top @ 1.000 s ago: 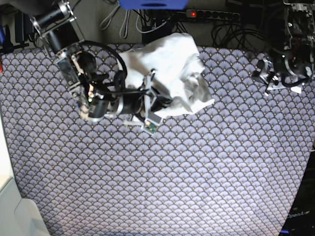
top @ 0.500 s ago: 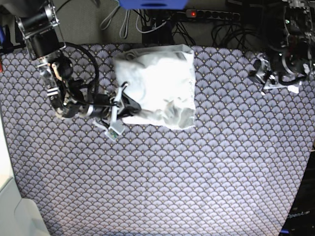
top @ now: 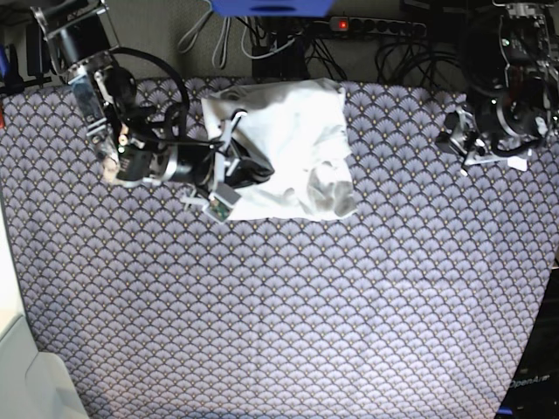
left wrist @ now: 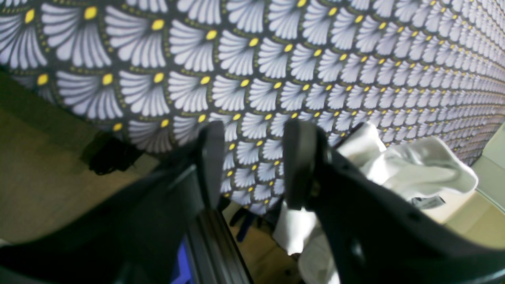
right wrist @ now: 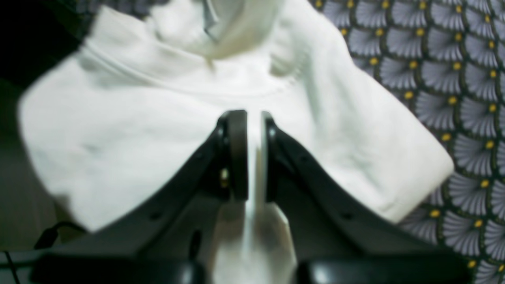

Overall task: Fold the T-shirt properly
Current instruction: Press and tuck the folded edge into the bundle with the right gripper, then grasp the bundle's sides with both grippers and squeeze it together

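The T-shirt (top: 293, 140) lies bunched in a rough rectangle at the far edge of the patterned table cover (top: 288, 314), left of centre in the base view, its near right corner rumpled and shadowed. From where I stand the cloth is white, plain and creased — no flat, tidy fold.

Right gripper (right wrist: 247, 154): reaches in over the shirt's left side in the base view. The wrist view shows its two dark fingers (right wrist: 236, 154) nearly together with a thin layer of white cloth pinched between them — the fabric runs down through the slit and spreads out beyond the tips. A seam or hem line crosses the cloth just past the fingertips. View is soft, so finer detail is not readable.

Left gripper (left wrist: 252, 165): parked well apart from the shirt, at the far right edge of the cover in the base view (top: 476, 140). Its jaws stand spread with only the fan-patterned cover visible between them; nothing held. In its wrist view the shirt (left wrist: 414, 169) shows as a white heap off to the right, partly behind one finger.

A power strip (top: 376, 26) with a red light and loose cables lies behind the table.
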`<action>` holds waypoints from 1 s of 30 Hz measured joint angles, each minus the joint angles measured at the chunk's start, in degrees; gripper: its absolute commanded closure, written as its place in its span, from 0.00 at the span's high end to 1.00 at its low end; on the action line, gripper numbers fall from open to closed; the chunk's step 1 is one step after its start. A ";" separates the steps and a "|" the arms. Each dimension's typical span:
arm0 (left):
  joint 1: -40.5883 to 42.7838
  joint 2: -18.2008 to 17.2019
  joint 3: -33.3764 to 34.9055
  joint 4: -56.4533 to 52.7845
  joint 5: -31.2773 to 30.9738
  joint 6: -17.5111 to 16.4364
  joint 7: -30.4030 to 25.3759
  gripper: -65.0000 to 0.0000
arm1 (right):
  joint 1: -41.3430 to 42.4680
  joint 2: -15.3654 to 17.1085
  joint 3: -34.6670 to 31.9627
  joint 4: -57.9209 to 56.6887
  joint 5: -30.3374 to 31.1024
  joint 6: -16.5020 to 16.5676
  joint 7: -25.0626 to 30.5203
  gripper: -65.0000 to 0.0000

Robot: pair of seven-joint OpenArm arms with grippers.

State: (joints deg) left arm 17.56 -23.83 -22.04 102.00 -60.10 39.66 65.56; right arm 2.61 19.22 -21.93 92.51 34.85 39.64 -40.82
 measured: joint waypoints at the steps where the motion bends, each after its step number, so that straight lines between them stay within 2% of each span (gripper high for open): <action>1: 0.00 0.24 0.00 0.00 -0.17 0.00 -0.04 0.38 | -0.24 0.02 -0.07 -0.07 -0.15 0.00 -0.74 0.07; 4: 0.00 1.97 -0.26 0.00 -2.67 -0.24 -0.35 0.38 | -1.60 0.13 -0.15 -0.96 -0.15 -0.02 -0.37 0.07; 8: -1.81 1.88 0.57 0.00 -7.72 -0.52 -0.46 0.40 | -2.32 0.13 -0.26 -3.52 0.09 0.00 0.33 0.07; 10: -2.56 1.49 2.10 0.00 -10.54 -0.87 -0.83 0.49 | -2.38 0.15 -0.26 -3.61 0.09 0.00 0.35 0.07; 13: -2.67 1.64 3.10 0.00 -14.43 -0.90 -0.13 0.70 | -3.17 0.20 -0.24 -3.48 0.11 -0.02 0.39 0.07; 15: -2.73 1.64 2.75 0.00 -16.57 -0.94 1.60 0.79 | -3.39 0.39 -0.24 -3.48 0.37 0.00 0.26 0.07; 18: -3.37 1.64 2.80 0.02 -18.18 -1.11 4.83 0.80 | -3.41 0.70 -0.26 -3.48 0.50 0.00 0.31 0.07; 26: -4.26 1.62 3.13 -3.08 -18.86 -1.11 4.90 0.81 | -3.43 1.09 -0.26 -3.39 0.52 0.02 0.31 0.07; 30: -4.13 1.64 6.23 -4.22 -18.97 -1.09 4.96 0.81 | -3.43 1.09 -0.24 -3.37 0.52 0.02 0.22 0.07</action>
State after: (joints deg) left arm 13.43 -22.20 -15.81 97.78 -79.07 38.57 70.52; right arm -0.82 20.32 -22.17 89.14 35.38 39.66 -40.60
